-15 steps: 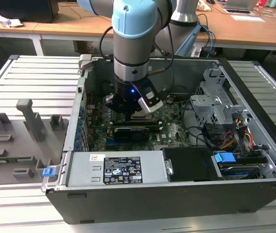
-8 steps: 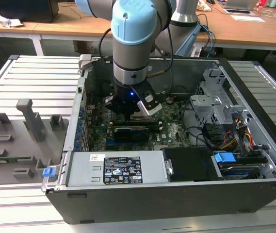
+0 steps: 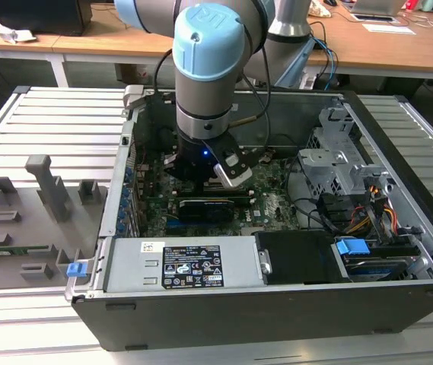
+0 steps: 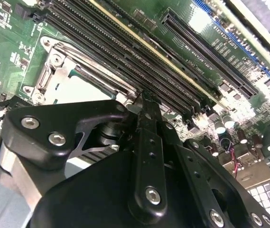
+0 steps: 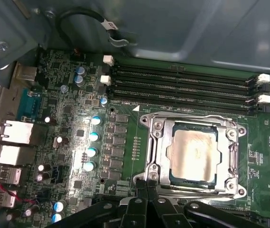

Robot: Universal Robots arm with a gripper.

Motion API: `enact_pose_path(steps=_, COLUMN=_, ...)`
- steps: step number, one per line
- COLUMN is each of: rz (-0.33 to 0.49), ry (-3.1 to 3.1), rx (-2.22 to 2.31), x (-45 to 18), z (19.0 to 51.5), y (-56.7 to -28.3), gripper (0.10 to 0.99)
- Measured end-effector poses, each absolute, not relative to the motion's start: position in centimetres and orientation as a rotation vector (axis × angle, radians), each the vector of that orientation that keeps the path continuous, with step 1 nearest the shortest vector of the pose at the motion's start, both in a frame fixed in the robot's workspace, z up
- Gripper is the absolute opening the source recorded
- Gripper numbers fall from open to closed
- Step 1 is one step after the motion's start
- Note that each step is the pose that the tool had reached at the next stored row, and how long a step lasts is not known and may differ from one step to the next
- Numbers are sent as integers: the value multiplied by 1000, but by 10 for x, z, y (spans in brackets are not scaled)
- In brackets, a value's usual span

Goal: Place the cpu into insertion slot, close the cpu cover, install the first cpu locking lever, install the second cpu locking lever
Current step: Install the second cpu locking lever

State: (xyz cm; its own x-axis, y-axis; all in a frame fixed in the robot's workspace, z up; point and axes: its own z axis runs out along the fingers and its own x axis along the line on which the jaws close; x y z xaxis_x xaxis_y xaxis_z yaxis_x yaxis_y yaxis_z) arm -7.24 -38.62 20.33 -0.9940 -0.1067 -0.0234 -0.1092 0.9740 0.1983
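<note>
- My gripper sits low inside the open computer case, its two fingertips pressed together with nothing pinched between them; in the first wrist view they meet right at the near rim of the cpu cover.
- The second wrist view shows the same black fingers from behind, ending just short of the long memory slots, with the socket partly hidden beneath the linkage.
- Just beyond the fingertips in the first wrist view, the cpu lies flat in the insertion slot, its dull metal top showing through the cover's window; the cover lies down over it.
- The locking levers lie down along the socket's frame.
- Farther past the socket, four memory slots run across the green board, close to the cover's far edge, so little room lies that way.
- To one side of the gripper stand rows of capacitors and the rear ports; the board there is low and crowded.
- The exterior view alone gives me the wrist reaching down between the case walls, the power supply along the near wall, a drive cage toward the exterior view's right, and a grey fixture tray outside the case on the exterior view's left.
</note>
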Motion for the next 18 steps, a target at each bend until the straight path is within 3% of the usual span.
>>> enact_pose_path(steps=11, rz=344, ry=3104, rx=-170, x=-77, z=197, y=-386, gripper=106)
enact_pose_path(steps=18, rz=345, ry=3104, rx=-170, x=-77, z=210, y=-387, gripper=106)
